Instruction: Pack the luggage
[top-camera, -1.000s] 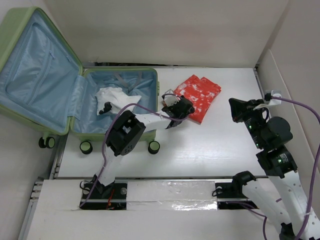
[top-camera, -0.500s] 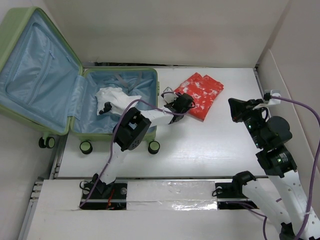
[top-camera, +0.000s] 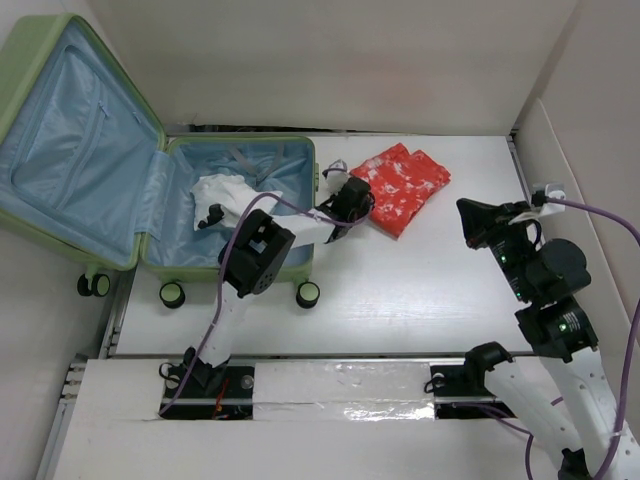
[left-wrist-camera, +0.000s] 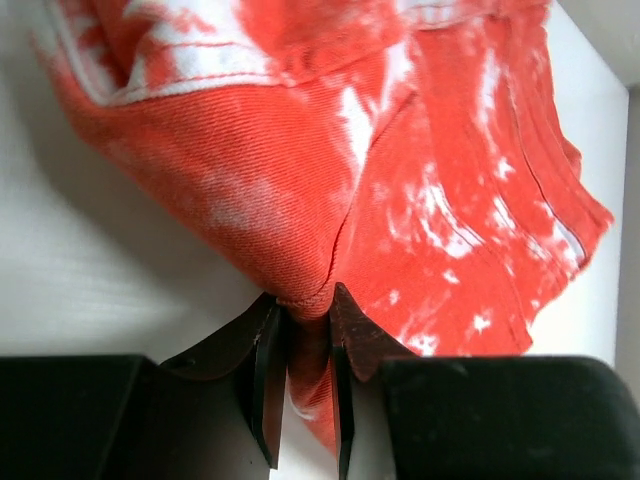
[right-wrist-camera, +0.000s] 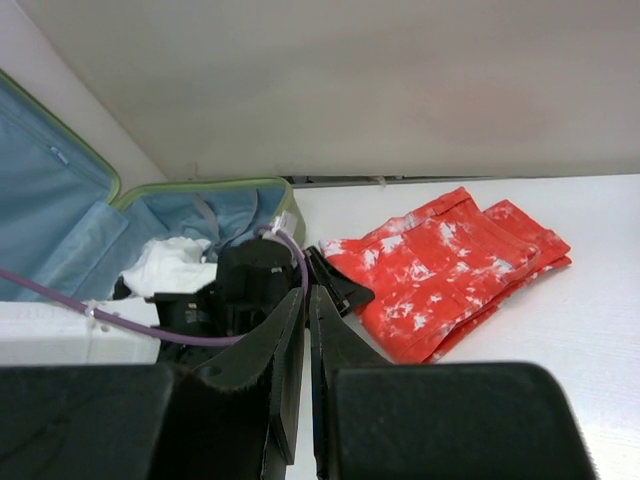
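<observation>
The luggage (top-camera: 60, 160) (right-wrist-camera: 45, 215) lies open at the table's left, light green with pale blue lining; a crumpled white garment (top-camera: 225, 197) (right-wrist-camera: 165, 265) rests in its lower half. Just right of the case lies a folded red-and-white garment (top-camera: 405, 188) (left-wrist-camera: 400, 150) (right-wrist-camera: 450, 275). My left gripper (top-camera: 362, 208) (left-wrist-camera: 305, 300) is shut on that garment's near left edge, red cloth pinched between its fingers. My right gripper (top-camera: 470, 222) (right-wrist-camera: 307, 300) hovers at the right of the table, jaws together with nothing between them.
The case's black-and-green wheels (top-camera: 308, 294) stand on the table by the left arm's elbow. A purple cable (top-camera: 290, 212) loops over the left arm. White walls (top-camera: 560, 150) border the table at the back and right.
The left gripper slid a little left and back to the red garment's edge and closed on it. The right arm barely moved.
</observation>
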